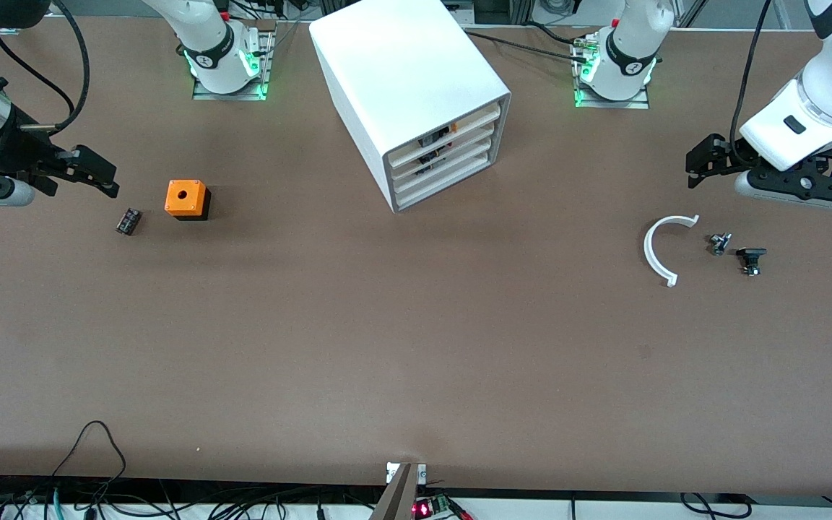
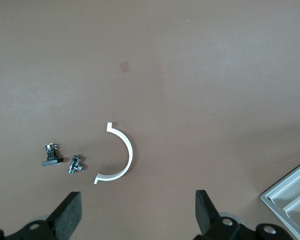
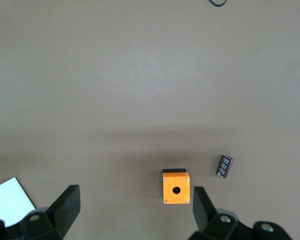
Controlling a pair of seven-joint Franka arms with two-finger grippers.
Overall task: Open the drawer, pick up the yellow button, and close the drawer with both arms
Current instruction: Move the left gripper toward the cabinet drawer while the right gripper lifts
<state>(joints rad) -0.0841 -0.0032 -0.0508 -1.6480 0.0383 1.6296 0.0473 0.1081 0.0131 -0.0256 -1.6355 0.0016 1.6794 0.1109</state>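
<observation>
Two small, perhaps metal, fittings [image 1: 735, 252] beside white arc [image 1: 658, 249].

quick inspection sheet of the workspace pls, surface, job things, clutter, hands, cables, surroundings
Surface: brown table, no spills seen.
Job's things: cabinet at mid-table; top drawer shut; the button cannot be made out.
Clutter: orange cube and dark cylinder toward the right arm's end; white half-ring and two small black parts toward the left arm's end.
Hands: left hand open, empty, over the table near the half-ring; right hand open, empty, near the cube.
Cables: loop at the table edge nearest the camera.
Surroundings: equipment beyond the table edge nearest the camera.
</observation>
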